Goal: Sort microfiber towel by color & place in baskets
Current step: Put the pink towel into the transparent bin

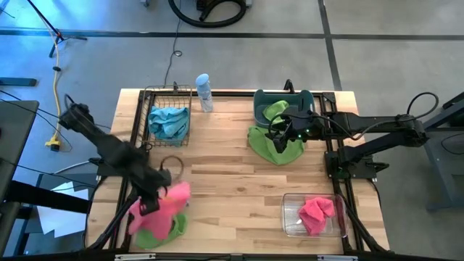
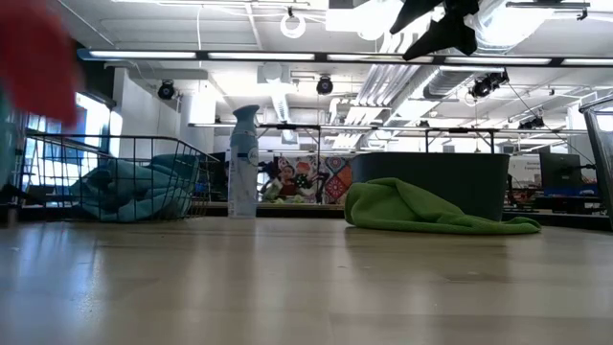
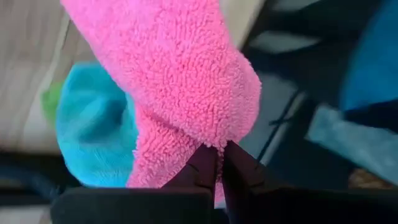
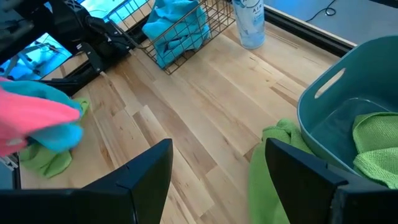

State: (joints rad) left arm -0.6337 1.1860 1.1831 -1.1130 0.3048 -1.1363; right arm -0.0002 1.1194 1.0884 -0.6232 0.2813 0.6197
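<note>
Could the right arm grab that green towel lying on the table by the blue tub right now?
Probably yes: the right gripper hangs open right above the green towel, nothing between them.

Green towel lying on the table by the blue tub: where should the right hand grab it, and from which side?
Take the green towel at its raised bunched hump next to the slate-blue tub, coming straight down. In the low view the towel peaks there and thins to a flat tail, which offers little to pinch. The right hand already hovers open above it.
</note>
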